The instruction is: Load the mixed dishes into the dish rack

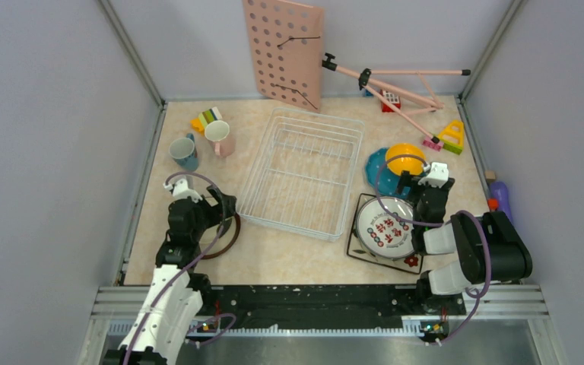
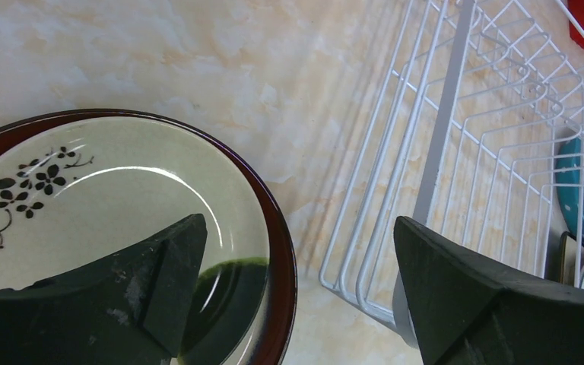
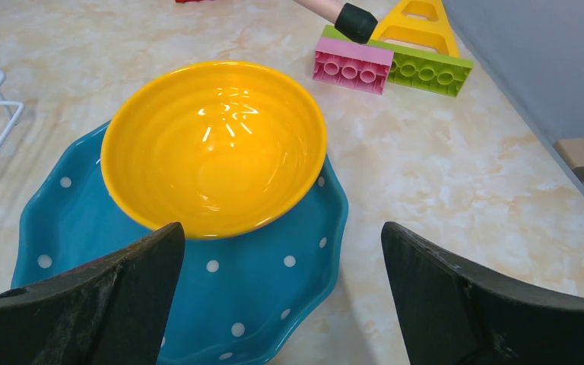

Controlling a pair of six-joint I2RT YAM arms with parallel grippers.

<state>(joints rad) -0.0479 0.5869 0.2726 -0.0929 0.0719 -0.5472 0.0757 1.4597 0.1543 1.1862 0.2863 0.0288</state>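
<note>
Marbled tabletop (image 1: 289, 255), white wire dish rack (image 1: 304, 171), left gripper (image 2: 296, 224) spread empty over brown-rimmed cream plate (image 2: 122, 190), right gripper (image 3: 281, 228) spread empty above yellow bowl (image 3: 213, 144) on teal dotted plate (image 3: 274, 296).

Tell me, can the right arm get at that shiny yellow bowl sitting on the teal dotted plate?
Probably yes. The right pincer hangs open just short of the shiny yellow bowl, nothing lies between them, and the bowl sits uncovered on the wavy-edged teal dotted plate.
</note>
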